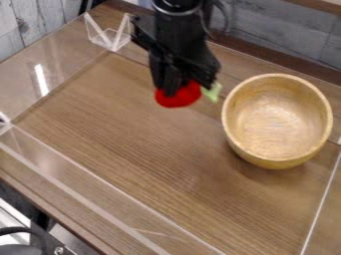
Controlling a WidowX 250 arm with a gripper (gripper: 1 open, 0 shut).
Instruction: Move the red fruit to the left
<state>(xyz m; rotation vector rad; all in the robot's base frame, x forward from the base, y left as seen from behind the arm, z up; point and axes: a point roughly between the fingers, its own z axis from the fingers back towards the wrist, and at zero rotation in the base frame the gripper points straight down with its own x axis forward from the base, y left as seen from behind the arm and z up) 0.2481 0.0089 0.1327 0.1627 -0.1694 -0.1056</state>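
Note:
The red fruit [174, 97] is small, round and bright red, with a light-green leafy stem poking out to its right. It hangs above the wooden table [120, 159], left of the bowl. My black gripper [178, 92] points down from the top of the view and is shut on the fruit, its fingers covering the fruit's upper half.
A round tan wooden bowl [278, 120] sits at the right, a short gap from the fruit's stem. Clear acrylic walls [54, 62] ring the table. A clear plastic stand [108, 33] sits at the back left.

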